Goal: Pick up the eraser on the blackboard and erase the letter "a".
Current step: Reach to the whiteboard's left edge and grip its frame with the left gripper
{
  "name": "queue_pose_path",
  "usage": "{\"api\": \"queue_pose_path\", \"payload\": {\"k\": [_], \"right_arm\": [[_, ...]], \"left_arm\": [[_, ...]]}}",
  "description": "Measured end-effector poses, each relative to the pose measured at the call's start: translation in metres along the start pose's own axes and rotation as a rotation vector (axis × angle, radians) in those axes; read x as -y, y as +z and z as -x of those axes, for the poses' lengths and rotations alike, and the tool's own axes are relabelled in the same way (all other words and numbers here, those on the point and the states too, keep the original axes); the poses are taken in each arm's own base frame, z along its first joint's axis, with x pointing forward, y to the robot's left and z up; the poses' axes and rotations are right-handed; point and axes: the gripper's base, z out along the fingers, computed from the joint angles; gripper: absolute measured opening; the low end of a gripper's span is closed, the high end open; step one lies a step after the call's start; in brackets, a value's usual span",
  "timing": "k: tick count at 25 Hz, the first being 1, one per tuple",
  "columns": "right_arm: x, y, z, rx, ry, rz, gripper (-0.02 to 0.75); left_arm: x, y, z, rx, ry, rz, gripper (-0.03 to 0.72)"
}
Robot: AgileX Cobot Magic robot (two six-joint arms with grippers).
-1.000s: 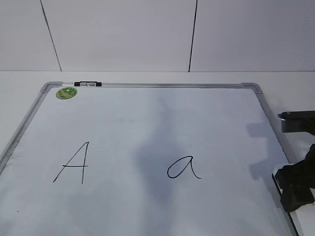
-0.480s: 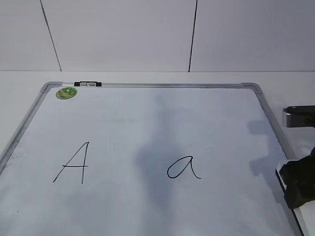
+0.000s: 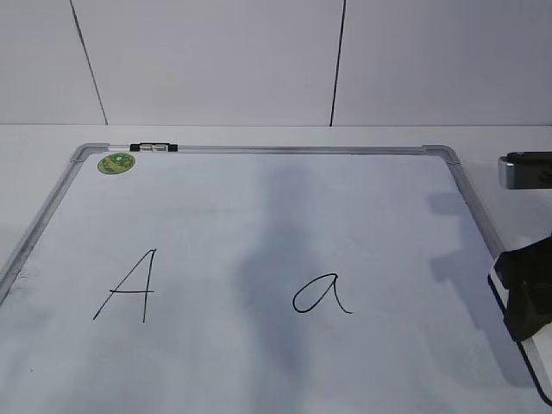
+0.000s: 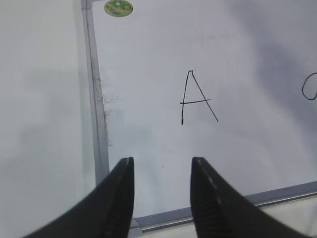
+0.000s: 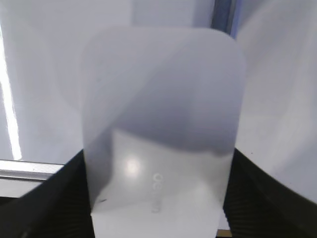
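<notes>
The blackboard lies flat, a white board with a grey frame. The letter "a" is written right of its middle; its edge shows in the left wrist view. My right gripper is at the board's right edge, well to the right of the "a". It is shut on the eraser, a white rounded block with grey lettering, held between both fingers above the board. My left gripper is open and empty over the board's near left corner.
A capital "A" is on the left half, also seen in the left wrist view. A green sticker and a black-and-silver clip sit at the far left corner. A tiled wall stands behind the white table.
My right gripper with the eraser has moved up and a little to the right at the board's right edge. The left gripper view has no earlier frame.
</notes>
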Motion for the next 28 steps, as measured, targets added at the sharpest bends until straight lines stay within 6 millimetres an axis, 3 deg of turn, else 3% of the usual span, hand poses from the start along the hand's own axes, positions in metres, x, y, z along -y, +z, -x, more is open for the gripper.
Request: {"api": "queue_pose_path", "payload": {"k": [7,12,28], "right_arm": [[0.0,0.0,-0.001,-0.008,0.001,0.0,0.572],[0.0,0.0,-0.001,-0.007,-0.001,-0.003,0.572],[0.001,0.0,0.002,0.02,-0.004,-0.009,0.572]], "left_arm": [[-0.02,0.061,0.02,-0.27,-0.107,0.005,0.366],[-0.034,0.095,0.041,-0.317,-0.143,0.031,0.452],[-0.066,0.193,0.126,-0.561,-0.133,0.002,0.464]]}}
